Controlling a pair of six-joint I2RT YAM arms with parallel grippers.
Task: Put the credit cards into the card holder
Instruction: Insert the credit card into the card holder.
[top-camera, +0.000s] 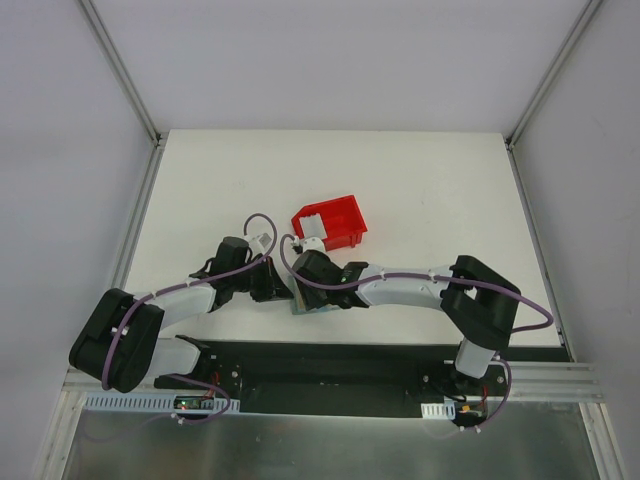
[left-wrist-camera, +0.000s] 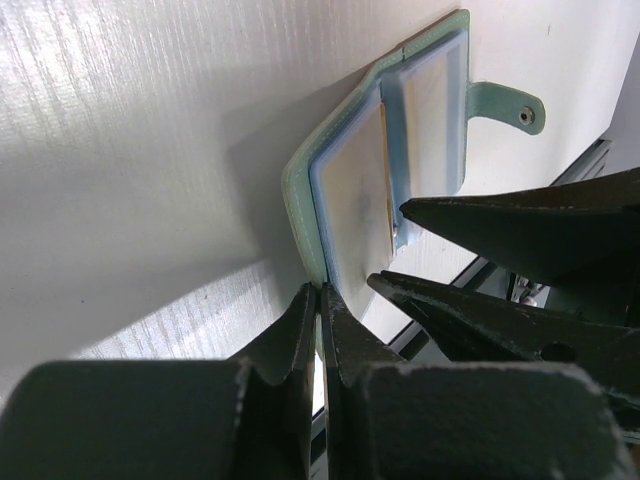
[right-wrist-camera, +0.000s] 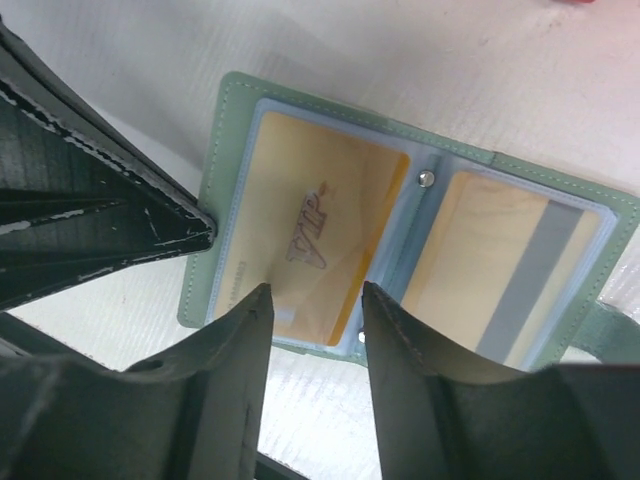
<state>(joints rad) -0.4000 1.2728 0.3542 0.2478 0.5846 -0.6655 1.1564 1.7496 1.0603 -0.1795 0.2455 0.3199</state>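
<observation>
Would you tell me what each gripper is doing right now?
Left gripper: shut, tips at the card holder's edge.
Right gripper: open, empty, over the orange-gold card.

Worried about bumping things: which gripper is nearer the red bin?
Right. The right gripper is over the card holder, just in front of the red bin; the left gripper sits farther away, leftward.
</observation>
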